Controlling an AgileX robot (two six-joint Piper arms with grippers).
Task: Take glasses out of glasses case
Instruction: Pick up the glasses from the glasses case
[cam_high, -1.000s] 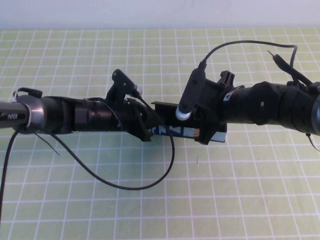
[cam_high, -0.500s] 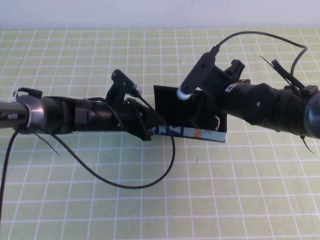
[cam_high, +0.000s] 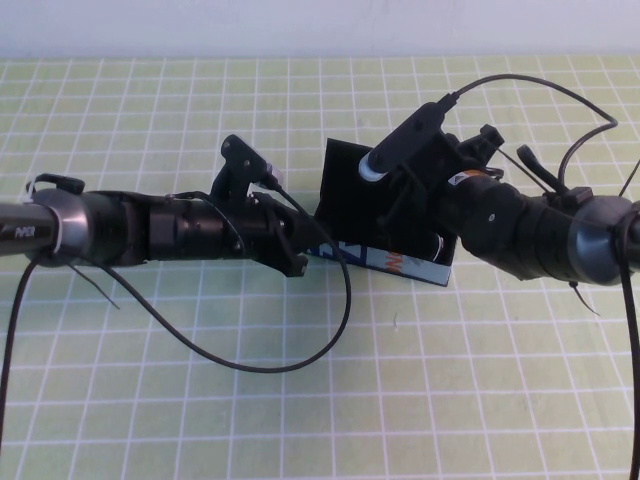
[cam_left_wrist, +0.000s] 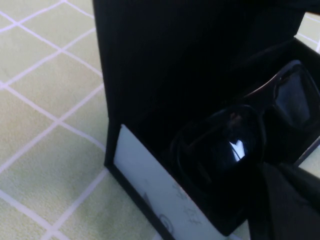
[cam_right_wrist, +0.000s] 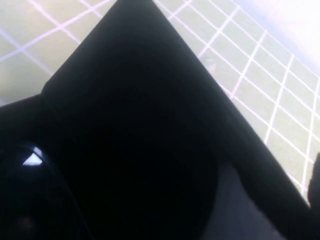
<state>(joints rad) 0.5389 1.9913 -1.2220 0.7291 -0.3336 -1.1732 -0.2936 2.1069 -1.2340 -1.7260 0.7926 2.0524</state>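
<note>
Two grippers are at work, both at the centre of the high view. The left gripper (cam_high: 295, 250) sits at the left end of the glasses case (cam_high: 385, 262), at the tip of the left arm (cam_high: 150, 230), which runs in horizontally from the left edge of the frame. Its fingers are hidden against the black box, so whether they are spread or pressed together cannot be told. The right gripper (cam_high: 420, 220) is over the right half of the case, at the tip of the right arm (cam_high: 540, 235), which comes in from the right edge. Its fingers are likewise lost in the dark shapes, and their state cannot be told.

One glasses case lies on the surface (cam_high: 320, 400), a pale green mat with a white grid. The case's flap lid (cam_high: 355, 195) is raised, standing up behind the box in the centre of the frame. The light blue printed front of the case faces the lower edge of the high view.

One pair of glasses (cam_left_wrist: 250, 145) is present. In the left wrist view it lies inside the open case (cam_left_wrist: 150, 185), dark lenses showing above the pale front wall, with the black lid (cam_left_wrist: 170, 55) rising behind it.

One loose black cable (cam_high: 300, 350) hangs in a loop below the left arm.
</note>
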